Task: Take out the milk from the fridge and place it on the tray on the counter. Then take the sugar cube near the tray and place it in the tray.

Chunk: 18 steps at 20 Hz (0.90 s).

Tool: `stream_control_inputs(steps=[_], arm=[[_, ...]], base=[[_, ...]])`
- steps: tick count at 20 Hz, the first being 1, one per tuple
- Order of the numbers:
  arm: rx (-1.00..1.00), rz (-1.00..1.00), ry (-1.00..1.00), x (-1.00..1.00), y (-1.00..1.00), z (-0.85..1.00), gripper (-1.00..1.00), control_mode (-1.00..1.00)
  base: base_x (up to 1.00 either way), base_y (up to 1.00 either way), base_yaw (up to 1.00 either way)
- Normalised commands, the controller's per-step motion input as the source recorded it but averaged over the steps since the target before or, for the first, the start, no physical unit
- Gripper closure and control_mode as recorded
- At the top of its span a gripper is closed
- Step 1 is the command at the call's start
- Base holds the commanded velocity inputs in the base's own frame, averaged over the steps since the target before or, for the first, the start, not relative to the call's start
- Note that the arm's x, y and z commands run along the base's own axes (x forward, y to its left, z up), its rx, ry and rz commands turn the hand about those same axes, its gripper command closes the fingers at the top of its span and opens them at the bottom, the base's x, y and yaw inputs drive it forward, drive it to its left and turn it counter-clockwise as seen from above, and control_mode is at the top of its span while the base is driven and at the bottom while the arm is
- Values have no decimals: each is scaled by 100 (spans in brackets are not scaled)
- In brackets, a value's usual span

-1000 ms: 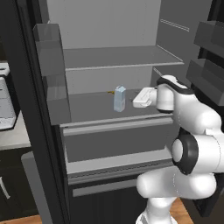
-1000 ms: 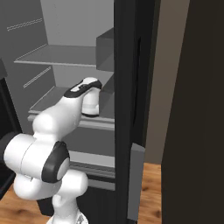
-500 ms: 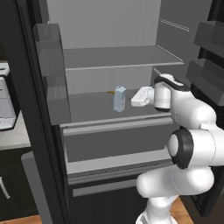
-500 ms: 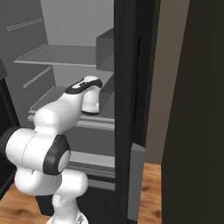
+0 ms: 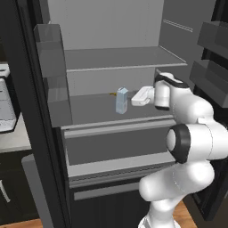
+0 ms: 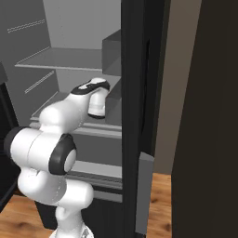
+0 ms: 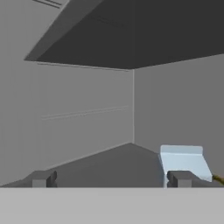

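- Milk (image 5: 121, 100) upright on the middle shelf (image 5: 98, 109) of the fridge (image 5: 111, 49) in the left base view, pale blue and white with a gabled top; a small yellow bit just behind it, too small to identify. Gripper (image 5: 132, 99) just right of the carton, reaching in sideways, fingers not clear at this angle. Translucent door bins (image 5: 51, 80) on the left, more bins on the right door; a counter edge (image 5: 11, 138) outside at far left.
- Right base view: arm bent into the fridge over the same shelf, wrist hiding the carton and the fingers; dark door edge (image 6: 137, 116) upright just right of the arm.
- Hand view: fingertips (image 7: 180, 178) spread wide, nothing between them, gripper (image 7: 109, 179) holding nothing. Pale blue carton top beside the right tip, grey walls behind.
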Motion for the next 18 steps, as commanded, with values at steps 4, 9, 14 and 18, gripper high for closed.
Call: stream_control_inputs(steps=[4, 9, 14, 18], arm=[[0, 0, 0, 22, 0, 0, -100, -100], [0, 0, 0, 14, 0, -3, -100, -100], [0, 0, 0, 14, 0, -11, -100, -100], [0, 0, -2, 0, 0, -23, -100, -100]], base=[[0, 0, 0], [0, 0, 0], [0, 0, 0], [0, 0, 0]])
